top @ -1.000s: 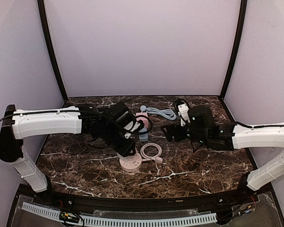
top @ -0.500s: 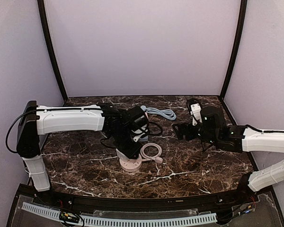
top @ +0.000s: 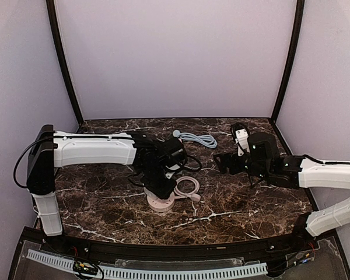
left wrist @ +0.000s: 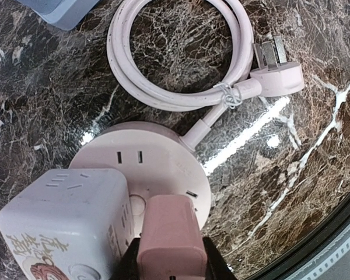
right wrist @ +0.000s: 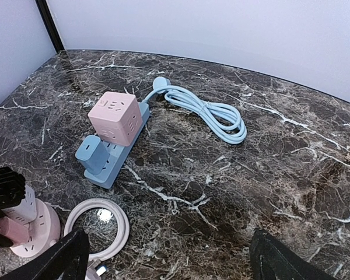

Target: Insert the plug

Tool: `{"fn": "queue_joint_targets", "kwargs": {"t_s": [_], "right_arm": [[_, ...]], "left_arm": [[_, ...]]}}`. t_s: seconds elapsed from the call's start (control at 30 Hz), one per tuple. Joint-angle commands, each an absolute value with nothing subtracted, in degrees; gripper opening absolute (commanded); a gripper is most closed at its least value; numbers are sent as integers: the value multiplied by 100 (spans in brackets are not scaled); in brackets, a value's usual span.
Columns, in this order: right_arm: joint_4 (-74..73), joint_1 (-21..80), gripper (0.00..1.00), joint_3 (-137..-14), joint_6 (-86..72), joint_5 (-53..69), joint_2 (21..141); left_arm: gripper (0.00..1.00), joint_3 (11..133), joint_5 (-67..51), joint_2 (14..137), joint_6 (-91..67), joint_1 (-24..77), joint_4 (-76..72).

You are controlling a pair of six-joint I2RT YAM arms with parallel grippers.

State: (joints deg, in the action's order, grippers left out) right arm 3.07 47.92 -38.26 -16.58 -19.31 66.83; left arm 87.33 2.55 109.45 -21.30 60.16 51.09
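Lilac walls [top: 175, 58] are standing around a dark stone table [top: 245, 204] with white lines in it. My left arm [top: 93, 150] is reaching in from 9 o'clock to the middle. My right arm [top: 332, 174] is reaching in from 3 o'clock.

Seen from my right wrist, a blue strip [right wrist: 114, 160] is lying at 9 o'clock. A pink cube [right wrist: 115, 116] and a blue plug [right wrist: 92, 153] are sitting in it. A blue cord [right wrist: 213, 114] is lying curled up at 12 o'clock.

The round pink socket [left wrist: 157, 157] is sitting near the front of the table, right under my left gripper [top: 161, 188]. Its pink cord [left wrist: 157, 98] is lying in a ring at 12 o'clock from it. The flat plug [left wrist: 278, 76] on that cord is resting on the table at 2 o'clock. A white cube [left wrist: 58, 216] is already sitting in the socket at 8 o'clock.

My left fingers are squeezing the pink plug [left wrist: 168, 233] tight. I am holding it on top of the round socket, just beside the white cube. Its pins are hiding, so I cannot tell if they are going in. I think the job is almost done. I am guessing I need to push the plug all the way down and then let go.

My right gripper [right wrist: 169, 262] is hanging wide open over the table, holding nothing.
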Motion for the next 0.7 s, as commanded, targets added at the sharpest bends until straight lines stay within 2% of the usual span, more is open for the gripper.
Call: {"fn": "queue_joint_targets", "kwargs": {"t_s": [0.0, 0.67], "right_arm": [[385, 4733, 94, -3737, -1651, -1907, 6567], [387, 4737, 94, -3657, -1643, -1861, 6469]], "left_arm": [[1, 8907, 321, 11030, -2262, 6075, 5205], [1, 8940, 546, 11219, -2329, 6108, 5217]]}}
